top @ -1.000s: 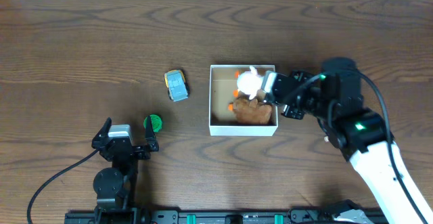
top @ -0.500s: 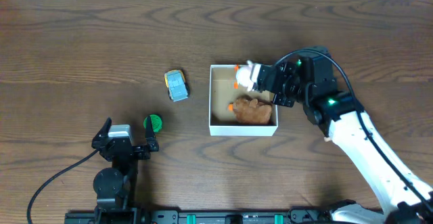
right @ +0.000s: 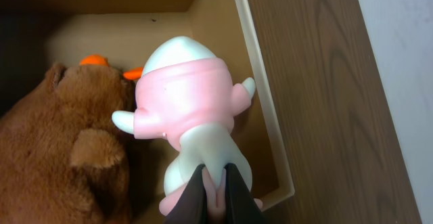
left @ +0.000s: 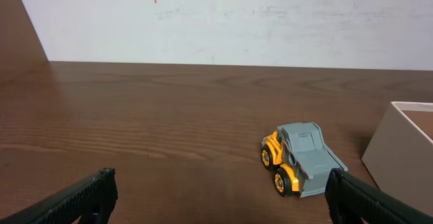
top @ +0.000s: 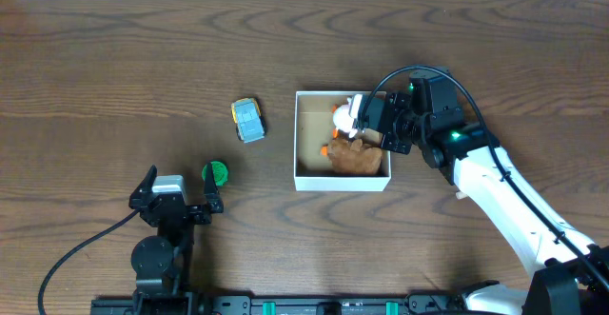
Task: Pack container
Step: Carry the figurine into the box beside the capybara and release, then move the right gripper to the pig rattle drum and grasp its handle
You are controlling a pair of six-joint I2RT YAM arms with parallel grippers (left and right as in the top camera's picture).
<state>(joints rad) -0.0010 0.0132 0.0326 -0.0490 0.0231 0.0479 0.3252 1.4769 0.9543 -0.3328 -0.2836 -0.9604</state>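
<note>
White container (top: 343,183), tan inside; pink-and-white toy (right: 186,95); brown plush (right: 54,156); yellow-grey truck (left: 300,160); green disc (top: 217,172).

Container (top: 341,183) is sitting on the desk (top: 114,58) right of centre, with the plush toy (top: 356,158) lying in its near right part. The figurine (top: 343,115) is hanging just behind the plush toy, pinched between the fingers of the right gripper (top: 362,117), which is reaching in from the right. Toy car (top: 248,120) is standing left of the container, apart from it, and the round piece (top: 216,172) is lying nearer and further left, just beside the left gripper (top: 181,193).
</note>
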